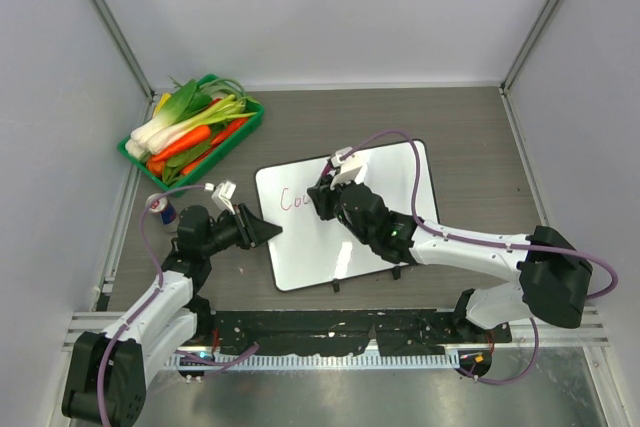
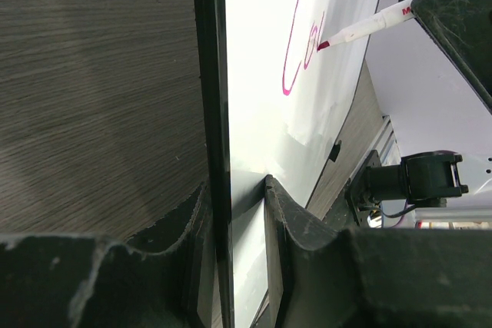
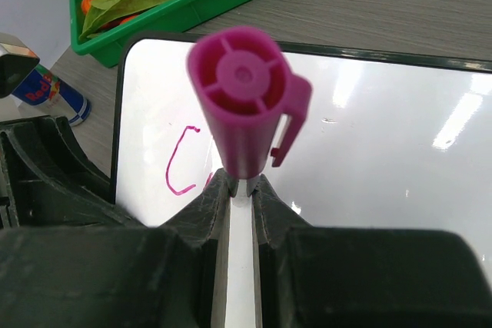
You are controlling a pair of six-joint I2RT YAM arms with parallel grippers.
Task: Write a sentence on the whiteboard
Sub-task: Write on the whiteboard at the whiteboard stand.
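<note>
The whiteboard [image 1: 350, 237] is held tilted up off the table with its black frame and two clips on the near edge. My left gripper [image 1: 268, 233] is shut on its left edge; in the left wrist view the fingers [image 2: 280, 217] sit either side of the frame [image 2: 217, 113]. My right gripper [image 1: 326, 190] is shut on a magenta marker [image 3: 246, 97], held upright over the board's left part. The marker tip [image 2: 324, 45] touches the surface at the end of the pink sentence [image 1: 296, 199], which reads about "Cou". Its first letter [image 3: 181, 163] shows beside the right fingers.
A green tray [image 1: 256, 113] of leeks, carrots and peppers stands at the back left. A small blue and silver can [image 1: 167, 211] stands left of the left gripper. Walls close in the table on three sides.
</note>
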